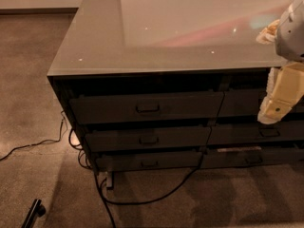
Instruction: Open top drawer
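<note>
The top drawer (142, 107) is a wide dark grey panel under the counter's front edge, with a small rectangular pull handle (147, 109) at its centre. Its front sits closed, and no inner floor shows. Two shallower dark drawers (148, 138) lie below it. My gripper (275, 109) hangs at the right edge of the view, pale cream, in front of the right-hand drawer column. It is well to the right of the top drawer's handle and apart from it.
A glossy grey countertop (190, 27) tops the cabinet. A second column of drawers (259, 132) stands on the right. Black cables (156, 196) trail over the carpet below the cabinet and off to the left. A dark object (33, 213) lies at bottom left.
</note>
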Controlling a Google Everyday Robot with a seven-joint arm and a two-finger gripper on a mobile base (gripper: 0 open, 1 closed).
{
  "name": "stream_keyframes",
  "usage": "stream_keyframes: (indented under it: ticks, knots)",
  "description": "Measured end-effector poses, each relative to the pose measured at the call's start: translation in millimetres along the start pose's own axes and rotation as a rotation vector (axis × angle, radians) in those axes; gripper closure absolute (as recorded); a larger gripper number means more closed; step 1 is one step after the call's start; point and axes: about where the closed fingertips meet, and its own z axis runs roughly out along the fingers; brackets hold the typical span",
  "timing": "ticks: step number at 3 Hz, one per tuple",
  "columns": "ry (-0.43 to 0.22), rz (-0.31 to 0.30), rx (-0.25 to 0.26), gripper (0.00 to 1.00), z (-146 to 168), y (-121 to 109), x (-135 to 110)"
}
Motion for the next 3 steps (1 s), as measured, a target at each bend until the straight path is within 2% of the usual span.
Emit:
stream_keyframes:
  ticks: [1,2,3]
  knots:
    - [0.0,0.0,0.002,0.0,-0.1,-0.2,-0.3]
    - [-0.007,-0.054,-0.065,0.0,43.7,6.9,-6.4]
    - [-0.037,-0.06,-0.126,0.0,95.1,5.6,-11.3]
